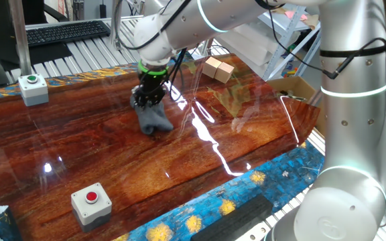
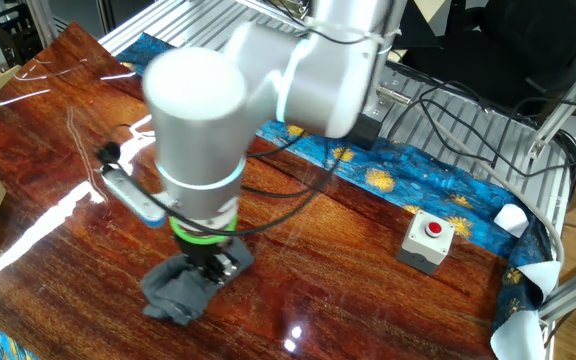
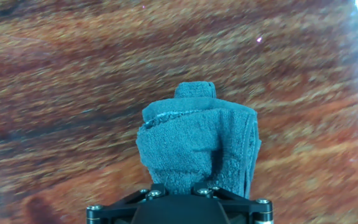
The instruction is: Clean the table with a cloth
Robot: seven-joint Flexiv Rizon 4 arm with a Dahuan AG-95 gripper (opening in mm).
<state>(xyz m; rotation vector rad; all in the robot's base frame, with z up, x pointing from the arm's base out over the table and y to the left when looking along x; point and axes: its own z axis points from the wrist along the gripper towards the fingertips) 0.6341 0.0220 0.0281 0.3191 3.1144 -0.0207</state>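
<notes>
The cloth (image 1: 154, 119) lies bunched near the middle of the desk (image 1: 112, 154), pinched in the tool (image 1: 149, 96) and pressed to the wood, so wiping looks underway, with most of the glossy top seemingly left to cover.

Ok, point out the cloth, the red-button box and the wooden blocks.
cloth (image 3: 197, 149): hand view, on its folded middle.
red-button box (image 1: 94, 203): both fixed views, on its grey top beside the button.
wooden blocks (image 1: 218, 68): both fixed views, on the blocks' near faces.
</notes>
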